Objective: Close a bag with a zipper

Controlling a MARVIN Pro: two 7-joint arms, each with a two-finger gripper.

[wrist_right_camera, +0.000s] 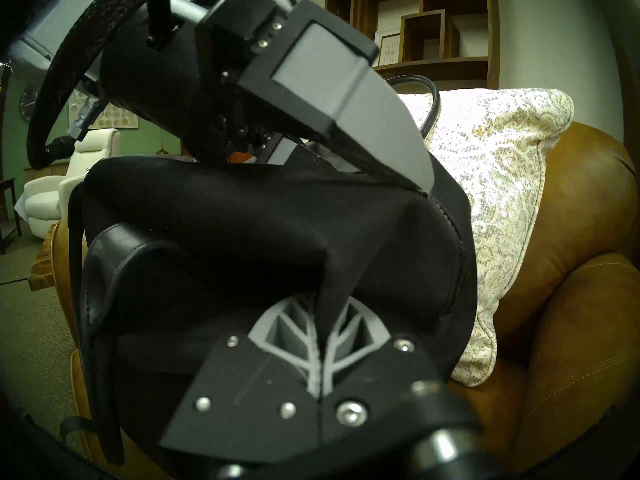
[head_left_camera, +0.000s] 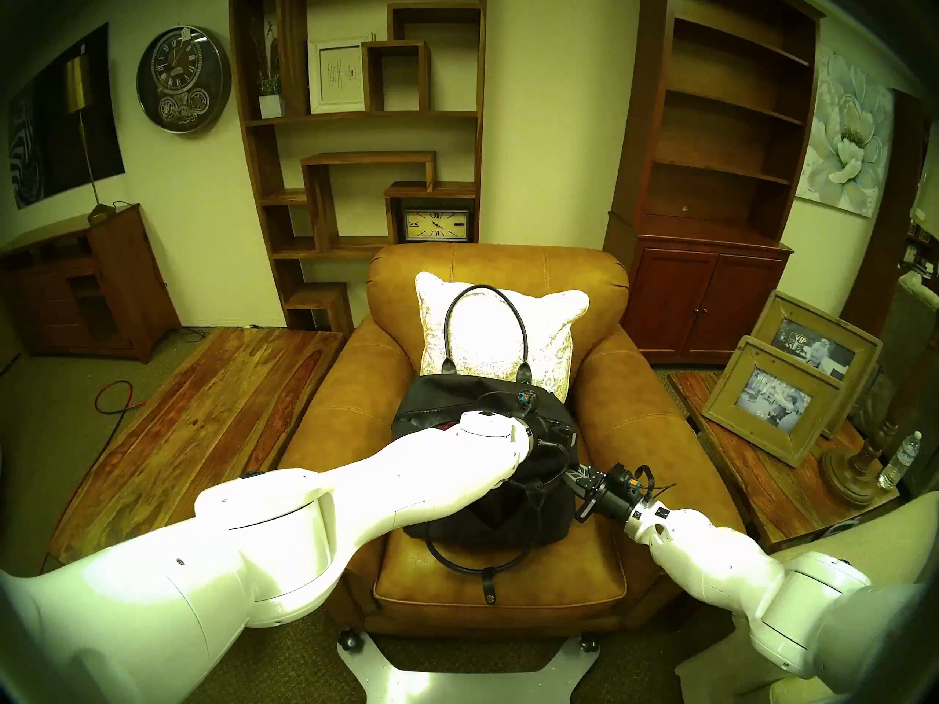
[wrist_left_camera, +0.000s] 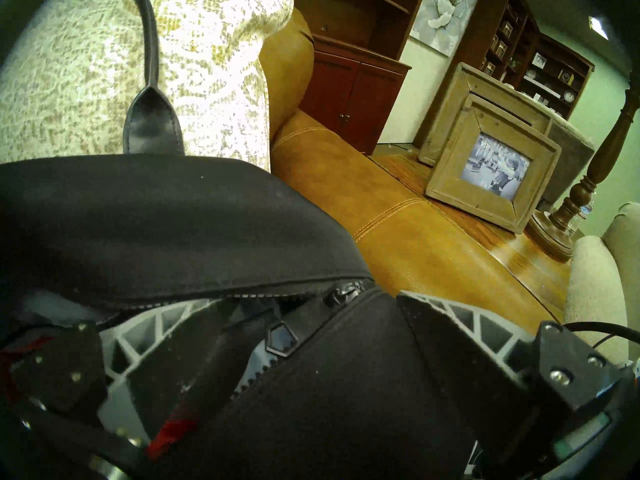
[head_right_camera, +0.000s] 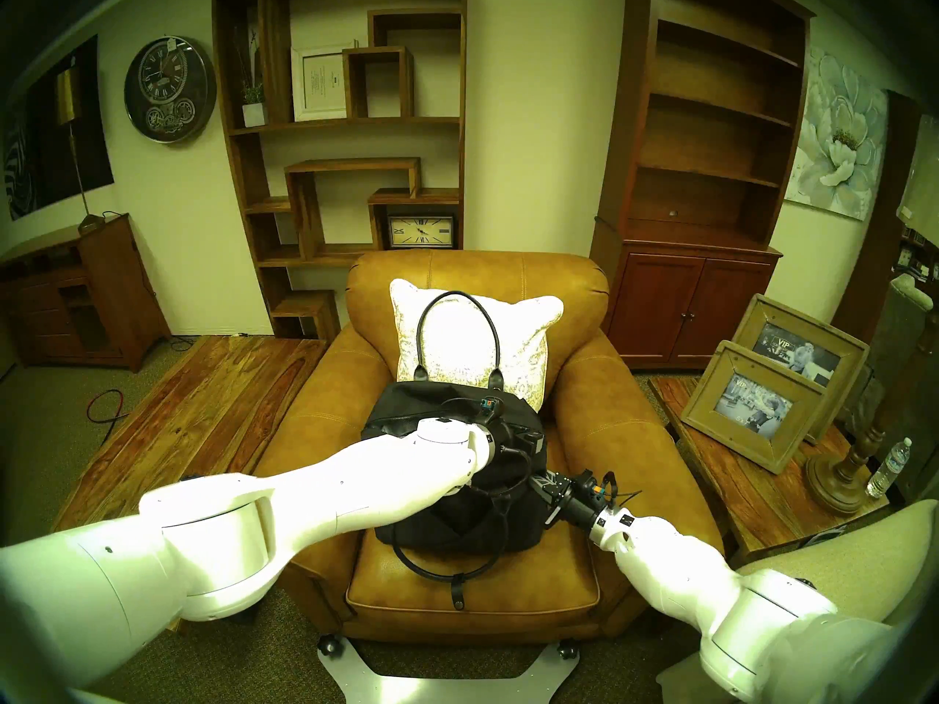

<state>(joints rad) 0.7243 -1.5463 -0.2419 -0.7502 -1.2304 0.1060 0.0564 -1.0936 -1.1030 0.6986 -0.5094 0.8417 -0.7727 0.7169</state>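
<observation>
Tan leather armchair (head_left_camera: 655, 433) fills the middle of a furniture-lined room, and on its seat stands the black bag (head_left_camera: 447, 522), one loop handle fallen toward the near seat edge, the other propped against the white cushion (head_left_camera: 549, 327) behind it. At the bag's near right end the right gripper (wrist_right_camera: 320, 325) is clamped tight on a pinched fold of the black canvas, its grey ribbed fingers (wrist_right_camera: 294, 330) pressed together around the cloth; the head views show its black body and grey fingers against the bag's right side. Over the bag's top, the left gripper (wrist_left_camera: 294, 316) stands spread wide, one finger dipping into the bag's mouth and the other resting on the outside of the near canvas panel. The left wrist view alone shows the zipper (wrist_left_camera: 263, 292) parted, its small teeth lining the far lip, with the metal slider (wrist_left_camera: 343, 293) at the right end between the fingers. Inside the bag, pale lining and something red (wrist_left_camera: 173, 430) show, too blurred to name. From the right wrist view, one left finger's tip touches the bag's upper edge. Farther off to the right, two wooden picture frames (head_left_camera: 777, 398) lean on a side surface (head_left_camera: 762, 484).
</observation>
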